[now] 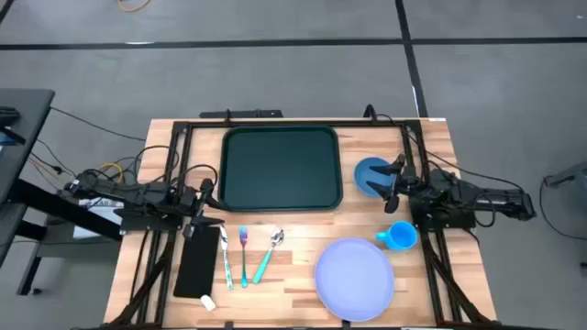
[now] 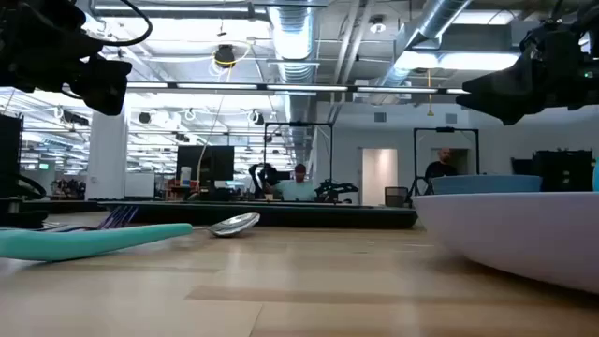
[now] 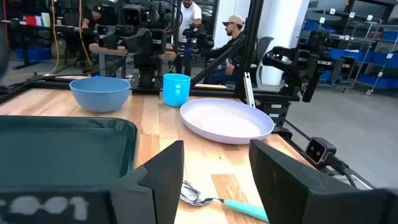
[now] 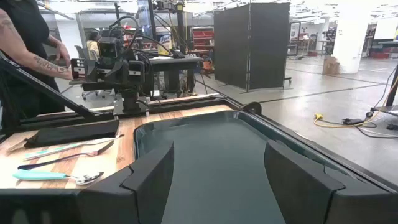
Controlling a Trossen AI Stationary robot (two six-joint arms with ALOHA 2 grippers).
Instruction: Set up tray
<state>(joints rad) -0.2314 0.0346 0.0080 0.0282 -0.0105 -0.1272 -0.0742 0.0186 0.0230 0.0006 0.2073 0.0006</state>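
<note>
The dark green tray (image 1: 281, 168) lies flat at the table's far middle, also in the right wrist view (image 4: 211, 155) and left wrist view (image 3: 56, 149). A lilac plate (image 1: 355, 278) sits near the front right, a blue cup (image 1: 398, 236) beside it, a blue bowl (image 1: 371, 174) right of the tray. A black napkin (image 1: 199, 260), knife, fork (image 1: 244, 257) and teal-handled spoon (image 1: 267, 254) lie in front of the tray. My left gripper (image 1: 206, 194) hovers open at the tray's left. My right gripper (image 1: 393, 181) hovers open over the bowl's right side.
The black frame rails (image 1: 165, 183) run along both table sides and the far edge. Bare wood lies between the cutlery and the plate. People (image 3: 233, 31) stand and sit in the room beyond the table; a tattooed arm (image 4: 37, 59) shows past the front left.
</note>
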